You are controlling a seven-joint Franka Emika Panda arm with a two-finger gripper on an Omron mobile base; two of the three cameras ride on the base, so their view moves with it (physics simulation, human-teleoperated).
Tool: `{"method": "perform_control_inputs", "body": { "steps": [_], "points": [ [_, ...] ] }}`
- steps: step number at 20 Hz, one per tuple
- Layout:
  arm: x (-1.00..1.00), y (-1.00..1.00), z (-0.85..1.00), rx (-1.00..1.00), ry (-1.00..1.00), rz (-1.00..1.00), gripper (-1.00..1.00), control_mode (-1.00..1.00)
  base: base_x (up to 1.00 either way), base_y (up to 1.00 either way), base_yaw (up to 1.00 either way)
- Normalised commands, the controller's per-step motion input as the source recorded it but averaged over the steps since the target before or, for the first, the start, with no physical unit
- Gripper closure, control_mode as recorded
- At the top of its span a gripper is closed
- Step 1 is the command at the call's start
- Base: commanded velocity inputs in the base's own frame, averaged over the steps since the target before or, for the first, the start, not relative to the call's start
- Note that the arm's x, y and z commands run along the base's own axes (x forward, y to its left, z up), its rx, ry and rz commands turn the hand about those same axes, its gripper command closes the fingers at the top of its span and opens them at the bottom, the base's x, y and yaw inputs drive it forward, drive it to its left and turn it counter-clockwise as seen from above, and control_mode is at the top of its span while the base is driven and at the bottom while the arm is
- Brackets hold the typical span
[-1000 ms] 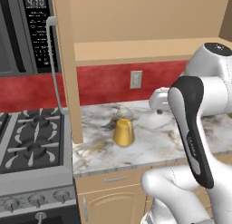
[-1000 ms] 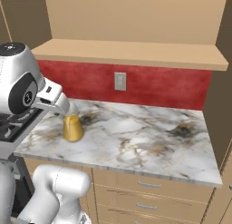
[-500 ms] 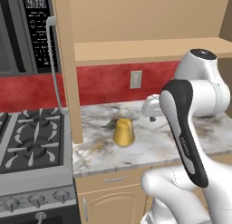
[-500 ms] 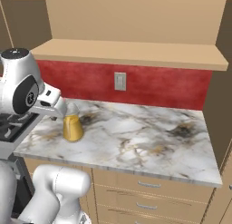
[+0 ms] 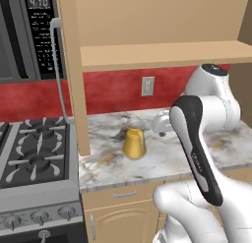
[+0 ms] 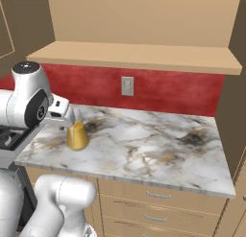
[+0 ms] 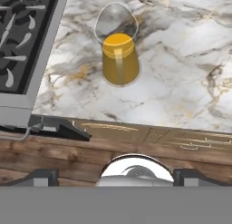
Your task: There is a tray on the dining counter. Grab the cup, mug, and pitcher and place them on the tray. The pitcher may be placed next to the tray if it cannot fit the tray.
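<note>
The pitcher (image 5: 134, 139), clear glass with an amber-yellow conical lower part, stands upright on a marble top with tan cabinets, close to the stove. It also stands in the right base view (image 6: 77, 134) and in the hand view (image 7: 119, 60). My gripper (image 5: 160, 123) hangs above the marble just right of the pitcher, apart from it. In the right base view the gripper (image 6: 63, 114) sits just behind the pitcher's neck. In the hand view the gripper (image 7: 117, 177) is open, fingertips (image 7: 43, 175) far apart, nothing between them. The tray, cup, mug and dining counter are out of view.
A gas stove (image 5: 29, 153) adjoins the marble top (image 6: 153, 145) on the left, behind a tall wooden upright panel (image 5: 74, 79). A wooden shelf (image 6: 134, 56) overhangs the counter. The red backsplash carries an outlet (image 6: 127, 86). A microwave (image 5: 29, 35) hangs above the stove.
The arm has swung left and slightly down, bringing the open gripper closer to the pitcher. The pitcher has stayed where it was.
</note>
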Motion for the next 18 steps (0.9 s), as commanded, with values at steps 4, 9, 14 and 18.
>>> {"method": "perform_control_inputs", "body": {
  "steps": [4,9,14,18],
  "points": [
    [0.18,0.14,-0.07,-0.12,0.00,0.08,-1.00,-1.00,0.00,0.00,0.00],
    [0.07,0.10,-0.08,-0.13,-0.02,0.01,-1.00,-1.00,0.00,0.00,0.00],
    [0.16,0.00,-0.09,-0.02,-0.01,0.00,-1.00,-1.00,0.00,0.00,0.00],
    [0.25,0.00,-0.16,0.02,0.00,0.00,-1.00,-1.00,0.00,0.00,0.00]
  ]
}}
